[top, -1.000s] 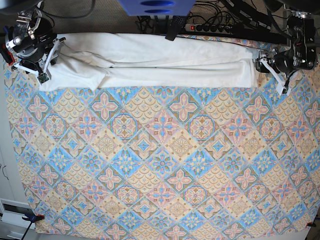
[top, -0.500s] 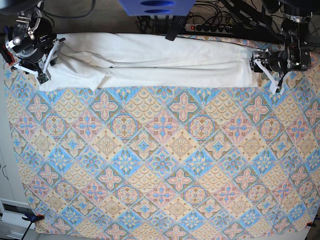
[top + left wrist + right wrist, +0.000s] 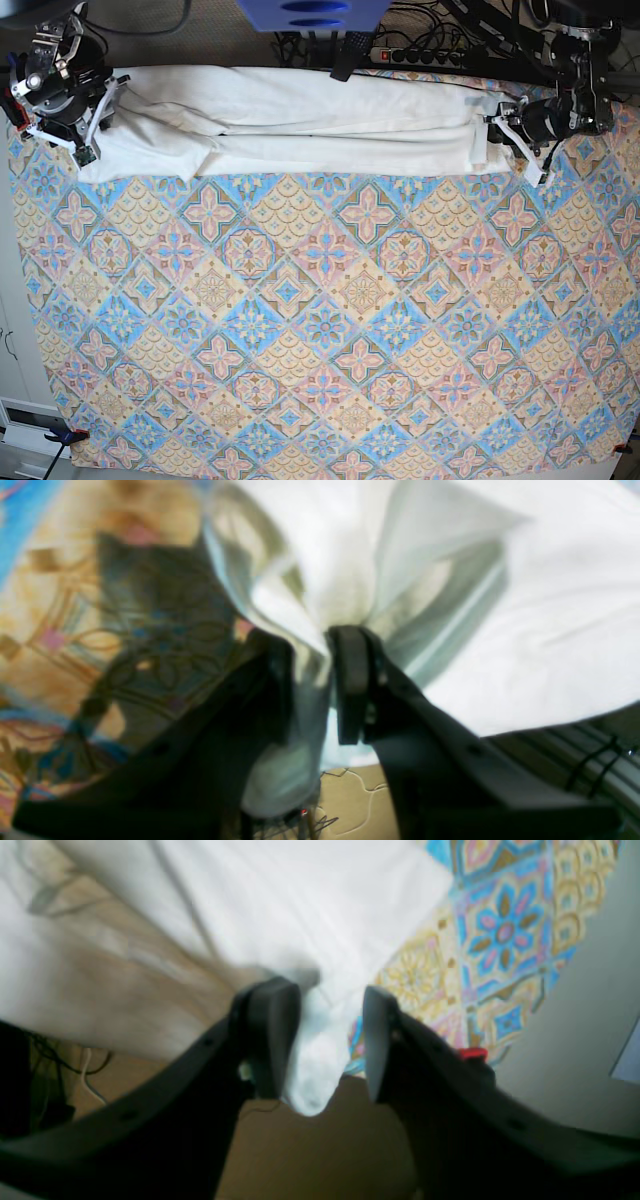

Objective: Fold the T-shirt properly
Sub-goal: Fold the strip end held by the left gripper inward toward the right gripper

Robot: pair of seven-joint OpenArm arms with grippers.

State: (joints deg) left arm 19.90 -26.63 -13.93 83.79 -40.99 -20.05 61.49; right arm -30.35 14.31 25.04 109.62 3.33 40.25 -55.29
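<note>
T-shirt (image 3: 300, 125), white and folded into a long narrow band, lies across the far edge of a table covered in a patterned cloth (image 3: 320, 320) of blue, pink and yellow tiles. No print and no neck label show in any of the 3 views; only plain white fabric faces the cameras.

At the band's end on the base view's right, the left gripper (image 3: 510, 135) pinches the shirt, and the fabric there is bunched into a short upright ridge. The left wrist view shows its 2 black fingers (image 3: 350, 680) drawn close on a gathered fold of white cloth (image 3: 320, 605), which fans out above them. That view is heavily blurred, but the lower part of the pinched fold still shows pale between the fingers.

At the opposite end, the right gripper (image 3: 95, 115) sits at the shirt's corner beside the table's edge. The right wrist view shows its jaws apart, with a hanging tip of white fabric (image 3: 315, 1080) between them, lying against the left-hand pad (image 3: 272, 1035) and clear of the other. Whether that pad presses the cloth cannot be made out through the blur.

A power strip (image 3: 420, 55) and cables lie behind the table, partly cut off by the top of the frame.
</note>
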